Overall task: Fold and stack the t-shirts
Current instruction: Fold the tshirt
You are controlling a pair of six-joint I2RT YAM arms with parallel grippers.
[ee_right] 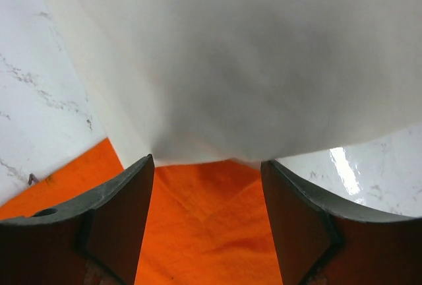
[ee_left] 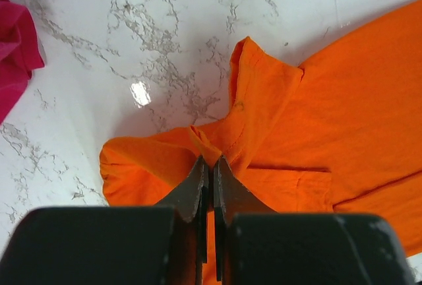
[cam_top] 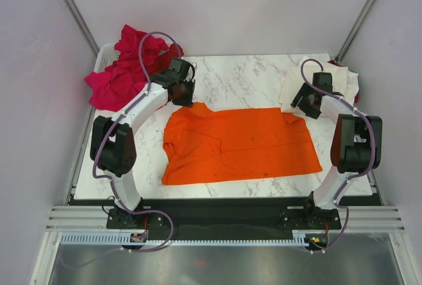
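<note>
The bright orange t-shirt point(cam_top: 237, 143) lies spread flat on the middle of the marble table. My left gripper point(cam_top: 181, 94) is at its far left corner, shut on a raised pinch of orange cloth point(ee_left: 210, 159) near the sleeve. My right gripper point(cam_top: 304, 103) is open at the shirt's far right corner. Its jaws point(ee_right: 208, 166) straddle orange cloth point(ee_right: 204, 232) right at the edge of the cream-white t-shirt point(ee_right: 250, 54). The cream-white shirt point(cam_top: 320, 80) lies folded at the back right. A heap of magenta-pink shirts point(cam_top: 122, 67) sits at the back left.
The magenta heap spills out of a white basket point(cam_top: 102, 57) at the table's back left corner, and its edge shows in the left wrist view point(ee_left: 13, 54). A dark red edge point(cam_top: 357, 94) peeks from under the cream shirt. Grey walls enclose the table.
</note>
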